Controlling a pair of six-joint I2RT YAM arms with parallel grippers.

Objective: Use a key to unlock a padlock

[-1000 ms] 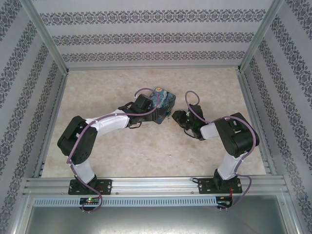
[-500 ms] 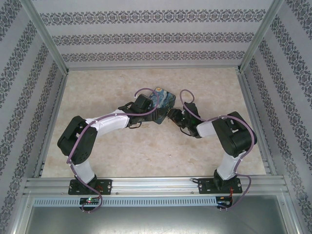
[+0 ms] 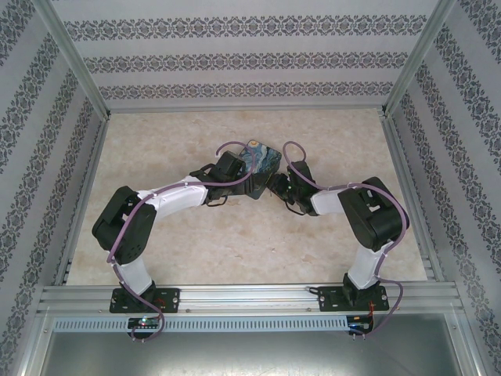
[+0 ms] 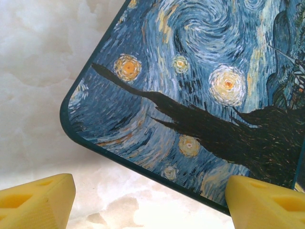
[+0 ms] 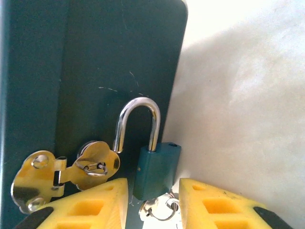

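Right wrist: one padlock [image 5: 156, 168], one key [image 5: 153, 208], one tin [image 5: 95, 57]

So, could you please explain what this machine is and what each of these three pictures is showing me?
Gladly. These are two robot arms bolted to the near edge of a marble-patterned table. The wide picture comes from a fixed camera above and behind them: the left arm and the right arm meet at a painted blue tin. The other two come from cameras on the wrists, so the yellow blocks at the bottom are each arm's own jaws. The left arm's jaws stand wide open near a corner of the tin's lid. The right arm's jaws flank the bottom of a small blue padlock at the tin's clasp, with what looks like the key on a ring between them. Whether they actually grip it, I cannot tell.
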